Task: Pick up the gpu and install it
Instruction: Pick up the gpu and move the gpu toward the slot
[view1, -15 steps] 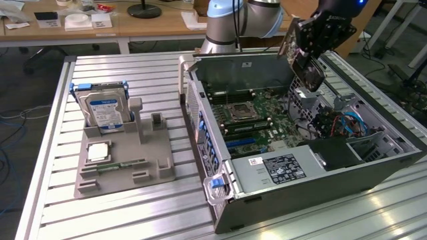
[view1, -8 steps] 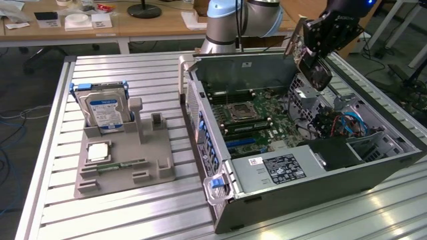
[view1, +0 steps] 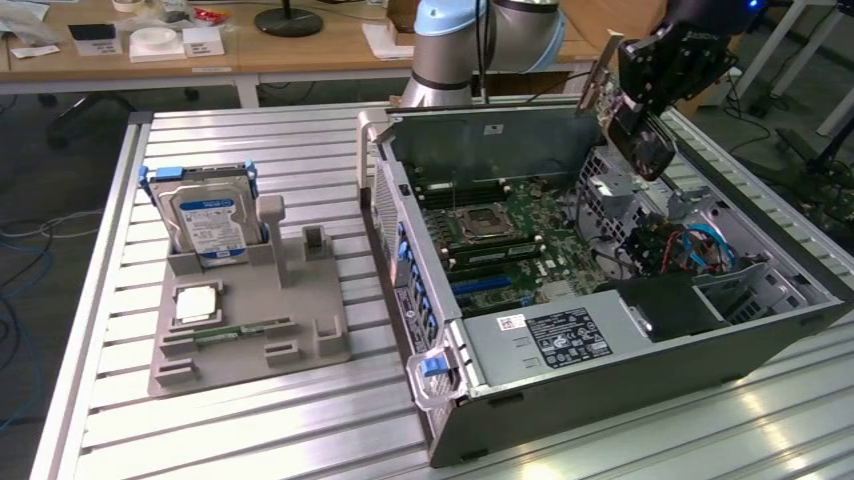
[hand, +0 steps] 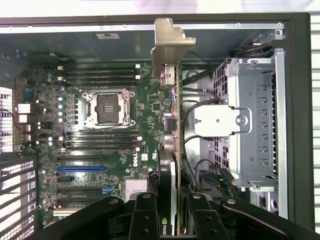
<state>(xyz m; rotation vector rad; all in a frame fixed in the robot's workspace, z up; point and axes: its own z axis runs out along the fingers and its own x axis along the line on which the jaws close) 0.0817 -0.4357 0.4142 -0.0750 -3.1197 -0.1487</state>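
**gpu in the tool, above the open case, not seated**

Black tool (hand: 172, 207) fingers (hand: 145, 217) are clamped on either side of the gpu (hand: 171, 125), a thin flat card with a green circuit board, one black face and a silver metal end bracket. The wrist view sees the card edge-on, bracket at the end away from the tool.

In that view the gpu lines up over the strip between the green motherboard (hand: 150, 100) and the silver perforated drive cage (hand: 255, 120). The square metal CPU socket (hand: 109, 107) and the blue expansion slot (hand: 80, 169) lie off to the motherboard side of the card.

In the exterior view the card hangs tilted over the far rim of the grey metal computer case (view1: 641, 385), on the exterior view's right, bracket uppermost. It is well above the board and in no slot. The case lies on its side with the panel off, its silver power supply with a black label (view1: 561, 335) at the near end.

On the exterior view's left, on the ribbed aluminium table (view1: 267, 430), sits a grey plastic fixture (view1: 254, 350). A silver hard drive with a blue label (view1: 207, 225) stands upright in it. A narrow green memory stick (view1: 240, 330) lies flat on it.
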